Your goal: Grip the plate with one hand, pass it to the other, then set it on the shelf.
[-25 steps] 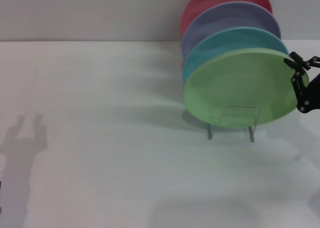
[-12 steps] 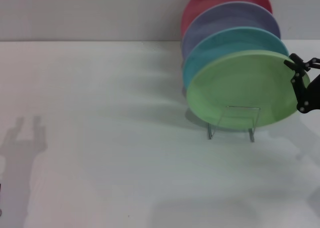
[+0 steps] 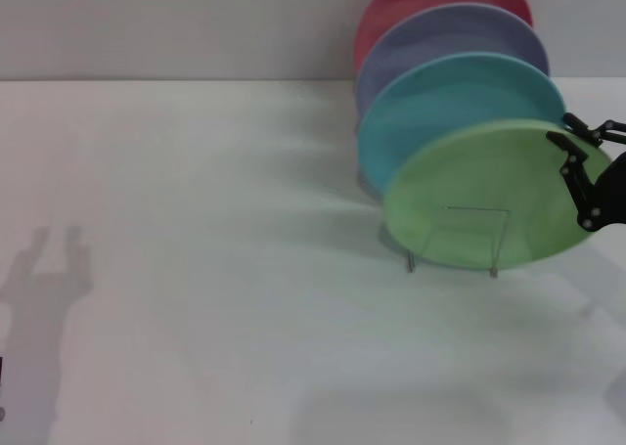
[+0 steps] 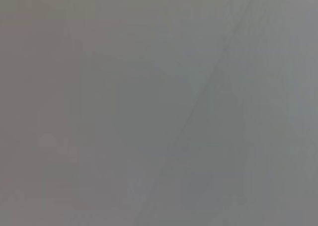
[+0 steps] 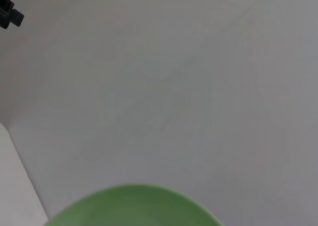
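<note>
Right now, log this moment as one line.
right end effector: gripping light-green plate rim | plate: at wire rack front | left arm: out of view

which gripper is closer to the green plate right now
Right. The right gripper is clamped on the right edge of the green plate, which leans in the wire rack. The left gripper is not in any view.

No readable text, labels, brands, numbers or signs in any view. Plates, wire rack, table surface, wall all plain, unmarked.
</note>
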You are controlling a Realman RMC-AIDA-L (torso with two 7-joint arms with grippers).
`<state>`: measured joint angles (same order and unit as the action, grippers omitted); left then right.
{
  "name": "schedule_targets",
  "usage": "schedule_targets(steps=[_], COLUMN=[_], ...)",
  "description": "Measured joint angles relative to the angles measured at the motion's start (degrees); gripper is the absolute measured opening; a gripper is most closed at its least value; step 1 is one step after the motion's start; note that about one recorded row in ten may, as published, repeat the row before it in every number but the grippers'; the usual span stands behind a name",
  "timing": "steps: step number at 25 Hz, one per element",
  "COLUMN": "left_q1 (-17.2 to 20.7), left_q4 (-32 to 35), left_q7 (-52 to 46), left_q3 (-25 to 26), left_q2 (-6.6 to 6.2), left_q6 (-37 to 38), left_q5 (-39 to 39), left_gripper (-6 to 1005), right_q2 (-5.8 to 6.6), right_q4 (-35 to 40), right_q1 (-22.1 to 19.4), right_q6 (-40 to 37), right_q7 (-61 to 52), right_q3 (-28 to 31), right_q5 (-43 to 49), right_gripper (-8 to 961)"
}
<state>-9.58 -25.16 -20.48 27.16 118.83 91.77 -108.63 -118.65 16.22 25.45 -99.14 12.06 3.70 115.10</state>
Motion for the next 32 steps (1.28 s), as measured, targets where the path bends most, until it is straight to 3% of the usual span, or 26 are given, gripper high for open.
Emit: schedule_targets(steps=[11,15,17,18,19,25,29,32], left_q1=[-0.18,-0.15,-0.35,-0.35,-0.45,-2.25,-6.53,-8.51], left_q4=[-0.06,-0.06,0.16,0.16,0.34,4.33,12.29,15.79], left_q7=[0.01,0.01,0.01,0.01,0.15,0.74,1.70,2.12], left_q3=[0.00,0.00,0.14,0.14,0.27,0.75,1.14,2.88], left_q2=[0.00,0.00,0.00,0.00,-0.02,-0.25,-0.39,-0.59], left_q6=[0.17,0.37,0.42,0.42,0.43,2.09,2.05,0.70], left_q5=[0.00,0.02,0.08,0.08,0.09,0.02,0.30,0.31], left_gripper=[433,434,434,434,434,435,435,540], right_q2=[0.10,0.35,0.44,0.44,0.70,1.62,1.67,1.61], right_q4=[1.25,2.52,4.09,4.09,4.07,3.11,3.53,3.13], right_q1=[-0.18,-0.44,-1.12,-1.12,-2.13,-6.85,-10.02,-11.84], right_q6=[-1.04,-6.03,-10.79,-10.79,-12.48,-6.25,-2.60,0.64], right_q7=[-4.48,-12.21,-24.11,-24.11,-34.16,-58.15,-61.82,-64.62], right_q3=[-0.23,0.60,1.63,1.63,2.58,3.87,4.41,8.20], right_q5=[-0.08,-1.71,-8.79,-8.79,-16.98,-35.39,-37.31,-38.33], right_gripper=[200,211,211,217,223,259,283,301])
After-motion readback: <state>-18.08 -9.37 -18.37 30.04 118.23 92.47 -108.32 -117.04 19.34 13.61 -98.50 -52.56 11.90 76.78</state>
